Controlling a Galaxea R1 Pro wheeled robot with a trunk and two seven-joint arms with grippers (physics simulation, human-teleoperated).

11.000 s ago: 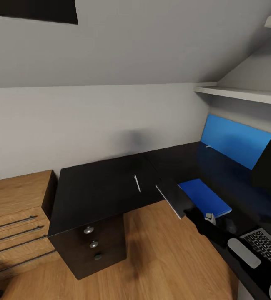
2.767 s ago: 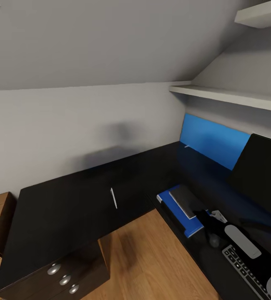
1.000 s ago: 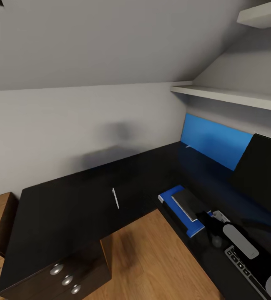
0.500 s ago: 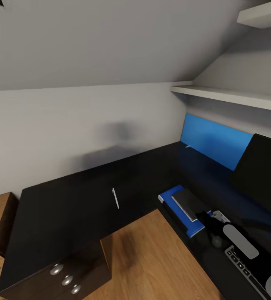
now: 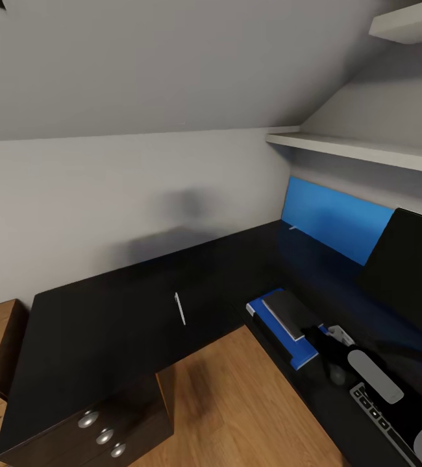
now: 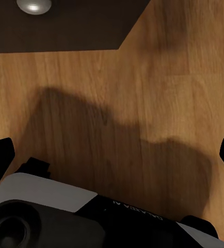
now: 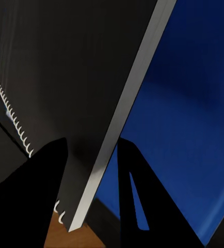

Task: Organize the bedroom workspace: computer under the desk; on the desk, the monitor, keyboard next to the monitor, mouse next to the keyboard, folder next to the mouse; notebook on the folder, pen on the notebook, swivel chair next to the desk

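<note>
While your head camera looks over the corner of the glossy black desk (image 5: 107, 324), the blue folder (image 5: 273, 319) lies flat on the right-hand run of the desktop, near its front edge, and the grey notebook (image 5: 291, 314) rests on top of it. Your right gripper (image 5: 320, 337) sits at the notebook's near end; in the right wrist view its two dark fingers (image 7: 37, 186) straddle the notebook's pale edge (image 7: 127, 113), one on the grey cover side and one over the blue folder (image 7: 194, 103), so it appears clamped on the notebook, though actual contact is hard to confirm. The pen (image 5: 180, 309) lies alone on the left stretch of the desk, well apart from the folder. Just beside your right gripper you have the keyboard (image 5: 383, 415) at the lower right, and the monitor (image 5: 409, 266) stands behind it. Your left gripper (image 6: 112, 155) hangs over the wooden floor (image 6: 143, 77) near a drawer knob (image 6: 34, 5), its fingertips spread wide at the frame's edges, holding nothing.
</note>
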